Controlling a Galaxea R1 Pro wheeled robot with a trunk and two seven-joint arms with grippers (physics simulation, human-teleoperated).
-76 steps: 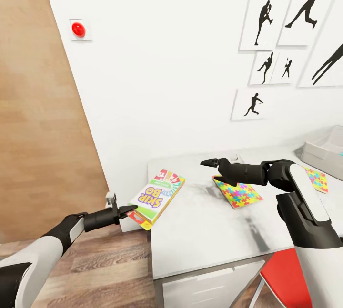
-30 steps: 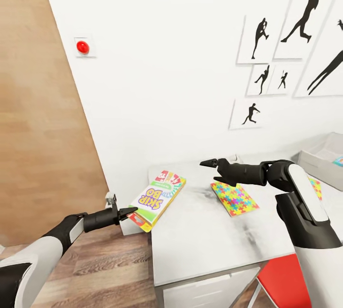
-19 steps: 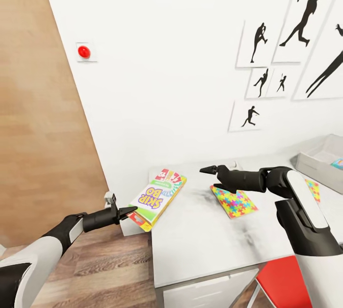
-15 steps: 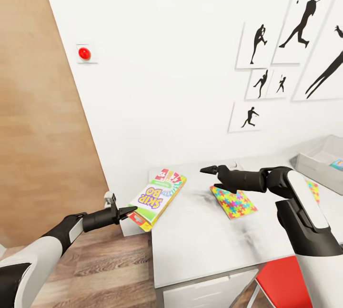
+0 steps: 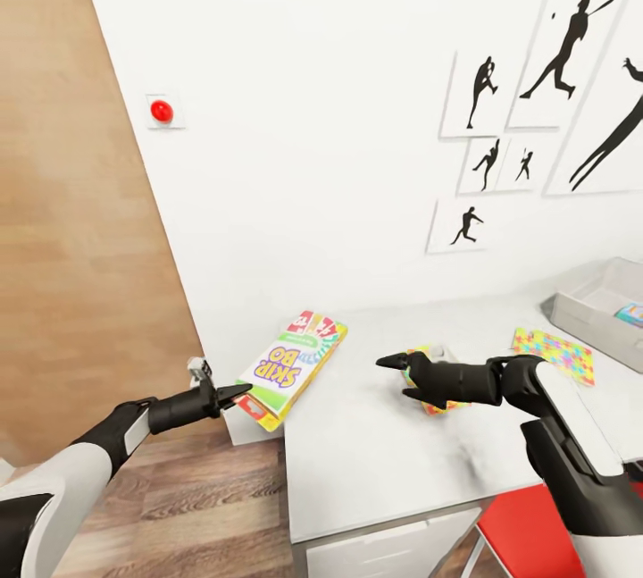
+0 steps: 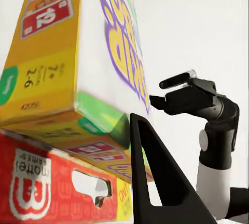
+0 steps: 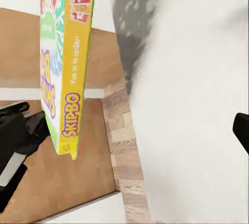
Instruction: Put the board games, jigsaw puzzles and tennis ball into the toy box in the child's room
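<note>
Your left end effector (image 5: 234, 393) grips the near corner of the Skip-Bo board game (image 5: 288, 368), fingers clamped on its yellow-and-red edge. The box is tilted, its far end over the left edge of the worktop (image 5: 384, 462) and its near end out past that edge, above the wood floor (image 5: 179, 506). In the left wrist view the box (image 6: 78, 78) fills most of the picture, with one dark finger (image 6: 155, 182) against its lower edge.

Your right end effector (image 5: 391, 362) hovers low over the worktop, just in front of one jigsaw puzzle (image 5: 427, 381), which its body mostly covers. Its fingers are spread apart. The second jigsaw puzzle (image 5: 554, 355) lies flat further right, well apart from the first. Beyond it, at the worktop's far right, the toy box (image 5: 580, 310) sits with something blue showing inside.

On the white wall (image 5: 313, 158) behind hang black baseball-player silhouette pictures (image 5: 554, 69), and a red button (image 5: 162, 111) is mounted to the left.
</note>
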